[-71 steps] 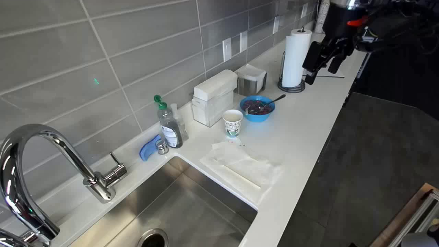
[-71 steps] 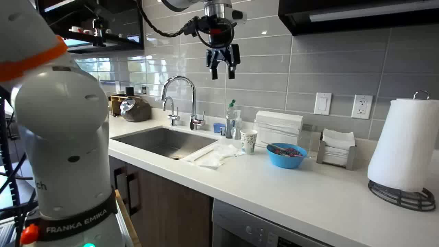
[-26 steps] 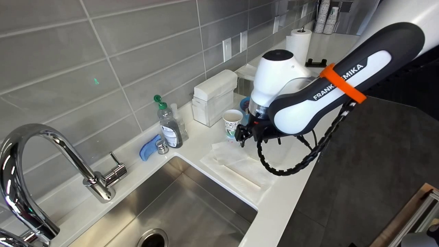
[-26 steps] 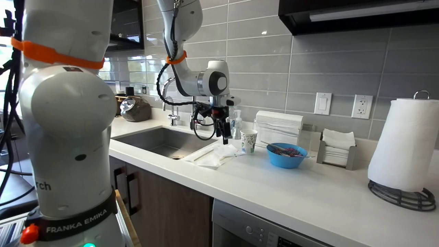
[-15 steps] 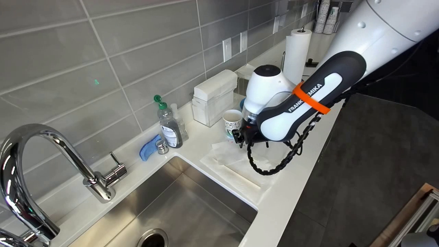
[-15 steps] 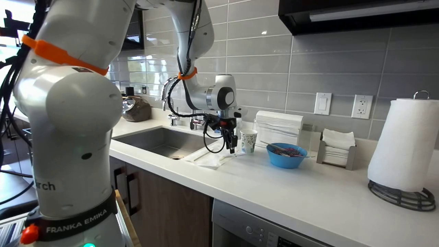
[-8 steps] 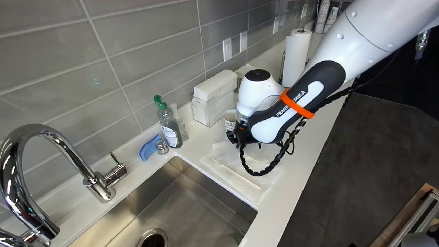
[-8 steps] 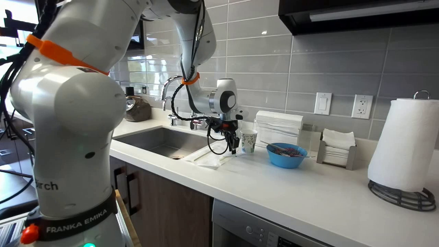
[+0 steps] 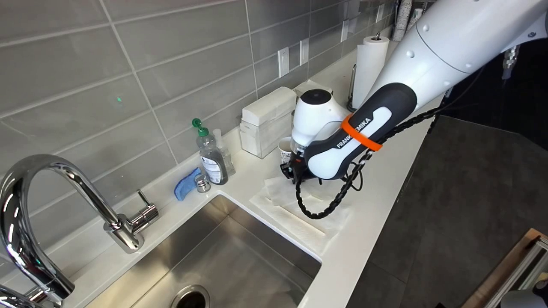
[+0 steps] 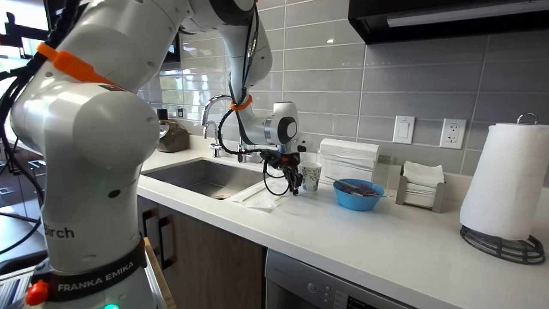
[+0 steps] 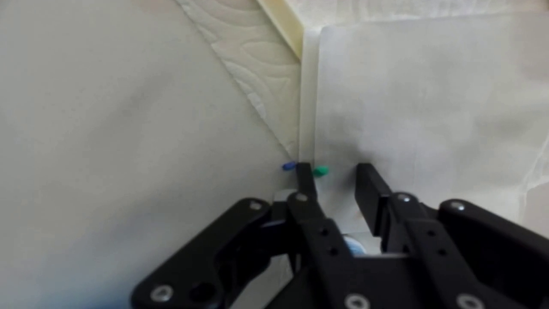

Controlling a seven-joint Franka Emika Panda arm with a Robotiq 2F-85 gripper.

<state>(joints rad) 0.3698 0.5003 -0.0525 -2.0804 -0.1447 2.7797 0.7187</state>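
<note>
My gripper is positioned low over the white paper; its 2 fingers stand apart, clamping nothing. 1 green piece shows between them, 1 blue piece just outside. Position at pieces: reached. Grasp: not made.

The arm is stretched from its base, set outside the front edge of the counter, and carried across that edge with the elbow bent high and the forearm sloped down. The wrist is held low, between the front and back edges. The end effector is pointed downward, its two fingers parted by a narrow gap; whether the counter is touched cannot be told.
</note>
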